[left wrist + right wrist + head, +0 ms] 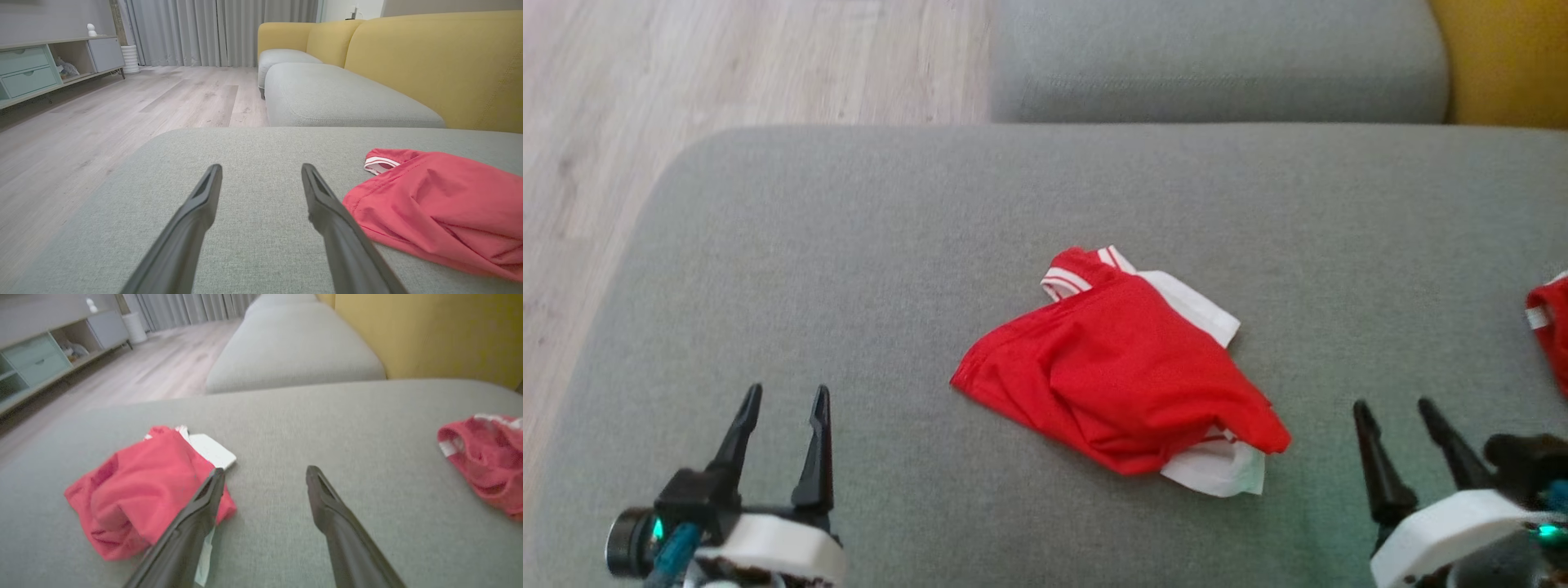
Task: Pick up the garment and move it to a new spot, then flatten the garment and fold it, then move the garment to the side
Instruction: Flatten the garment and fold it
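Two red items share the cushion (849,245), so the wide-open, empty left gripper (787,390) or right gripper (1392,403) may grab the right-edge stray (1553,331), not the central garment (1119,367).

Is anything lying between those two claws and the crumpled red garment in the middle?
Nothing visible: bare grey cushion separates the garment from the left gripper and from the right gripper, both open. A second red garment lies far right, outside both paths.

Red garment (1127,367) with white striped trim, grey cushion (849,245), yellow sofa back (441,65), pale wood floor (686,73)
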Robot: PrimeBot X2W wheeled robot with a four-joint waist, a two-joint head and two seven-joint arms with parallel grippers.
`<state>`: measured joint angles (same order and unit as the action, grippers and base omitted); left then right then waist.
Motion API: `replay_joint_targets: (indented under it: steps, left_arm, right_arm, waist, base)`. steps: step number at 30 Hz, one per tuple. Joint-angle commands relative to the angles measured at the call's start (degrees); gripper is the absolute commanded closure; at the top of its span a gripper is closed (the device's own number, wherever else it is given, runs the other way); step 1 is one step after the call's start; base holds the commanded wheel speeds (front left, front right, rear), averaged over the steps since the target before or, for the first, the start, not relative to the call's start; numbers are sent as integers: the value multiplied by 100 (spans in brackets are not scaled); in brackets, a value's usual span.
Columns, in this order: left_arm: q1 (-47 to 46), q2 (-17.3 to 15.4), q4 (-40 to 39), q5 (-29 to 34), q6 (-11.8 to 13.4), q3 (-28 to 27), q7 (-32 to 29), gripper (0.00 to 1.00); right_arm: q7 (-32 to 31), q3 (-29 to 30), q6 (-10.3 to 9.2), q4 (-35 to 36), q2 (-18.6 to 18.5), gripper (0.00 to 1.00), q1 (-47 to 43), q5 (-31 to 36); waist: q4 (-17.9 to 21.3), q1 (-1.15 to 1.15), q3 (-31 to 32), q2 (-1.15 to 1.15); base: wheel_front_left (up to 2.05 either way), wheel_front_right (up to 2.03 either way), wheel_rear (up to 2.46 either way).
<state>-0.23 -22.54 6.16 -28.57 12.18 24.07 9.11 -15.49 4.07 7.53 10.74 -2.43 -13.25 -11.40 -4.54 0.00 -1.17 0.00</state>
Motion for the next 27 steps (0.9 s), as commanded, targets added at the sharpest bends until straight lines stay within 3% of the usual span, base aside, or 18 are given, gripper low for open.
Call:
replay_joint_targets:
  steps: [1,9,17,18,19,20,23,27]
  left_arm:
    - [-427,-103,-208,43,33,-224,55,0]
    - [-898,53,-189,106,-45,-139,178,0]
    - [-1143,183,14,92,-118,-119,325,0]
    - [-1155,193,32,89,-120,-121,339,0]
    - [-1162,204,50,83,-121,-126,354,0]
    - [-1165,215,67,75,-123,-131,368,0]
    - [-1163,240,125,58,-116,-129,387,0]
    - [-1172,250,175,50,-127,-119,409,0]
  right_arm:
    - [-18,-118,-4,109,-44,0,372,48]
    - [159,-374,-4,-1459,-115,0,1307,59]
    - [-37,-1118,-4,-2731,-338,0,1892,-280]
    - [-107,-1178,-4,-2831,-358,20,1909,-350]
    - [-143,-1231,-4,-2888,-373,90,1925,-426]
    - [-144,-1261,-4,-2916,-394,100,1940,-488]
    - [12,-1211,-4,-2827,-453,100,1974,-614]
    - [265,-722,-4,-2437,-525,100,2026,-656]
  waist:
    - [-71,0,-115,0]
    - [-313,0,-672,0]
    - [-425,0,-879,0]
    - [-428,0,-888,0]
    - [-427,0,-893,0]
    - [-423,0,-895,0]
    - [-401,0,-896,0]
    - [-343,0,-865,0]
  base:
    - [0,0,0]
    - [0,0,0]
    - [0,0,0]
    - [0,0,0]
    - [0,0,0]
    - [0,0,0]
    - [0,0,0]
    - [0,0,0]
